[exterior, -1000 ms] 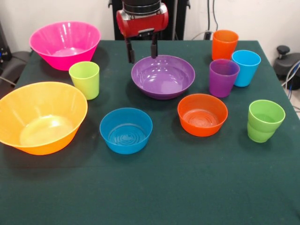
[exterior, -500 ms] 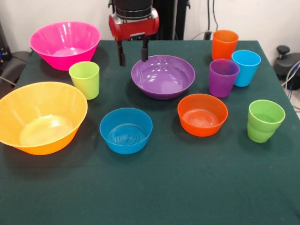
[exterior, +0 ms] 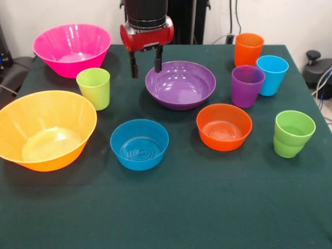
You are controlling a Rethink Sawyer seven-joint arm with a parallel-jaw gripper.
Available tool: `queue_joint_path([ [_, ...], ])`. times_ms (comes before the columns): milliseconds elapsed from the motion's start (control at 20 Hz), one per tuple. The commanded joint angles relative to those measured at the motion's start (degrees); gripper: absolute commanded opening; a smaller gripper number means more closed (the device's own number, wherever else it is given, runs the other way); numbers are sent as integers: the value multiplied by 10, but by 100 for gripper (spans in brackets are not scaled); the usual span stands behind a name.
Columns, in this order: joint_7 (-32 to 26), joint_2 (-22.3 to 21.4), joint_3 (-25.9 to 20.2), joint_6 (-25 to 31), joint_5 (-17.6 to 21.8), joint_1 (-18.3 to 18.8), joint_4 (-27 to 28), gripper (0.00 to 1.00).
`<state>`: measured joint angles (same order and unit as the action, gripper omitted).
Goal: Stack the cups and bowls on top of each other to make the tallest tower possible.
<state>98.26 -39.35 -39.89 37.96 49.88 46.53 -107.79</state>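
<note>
From the front we see the claw (exterior: 146, 65) with its fingers apart, hanging by the purple bowl's (exterior: 180, 84) rim, while the lime cup (exterior: 94, 88) and blue bowl (exterior: 139, 143) sit apart on the table (exterior: 166, 207), nothing stacked.

No text, label, brand, number or sign can be read anywhere. The cups and bowls are plain plastic without any print, and the green bench (exterior: 166, 207) carries no marking.
</note>
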Motion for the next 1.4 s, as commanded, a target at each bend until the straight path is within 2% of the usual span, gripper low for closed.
queue_joint_path([
  [50, -219, 12, -22, 45, 49, 16, -3, 100],
  [200, -222, 29, -54, 11, 31, 45, -24, 100],
  [350, -221, 29, -63, 25, 13, 63, -32, 100],
  [550, -145, 28, -42, 3, 20, 66, -25, 100],
  [900, -177, 27, -59, 21, 16, 80, -30, 100],
  [1400, -163, 27, -54, 31, 16, 77, -26, 100],
])
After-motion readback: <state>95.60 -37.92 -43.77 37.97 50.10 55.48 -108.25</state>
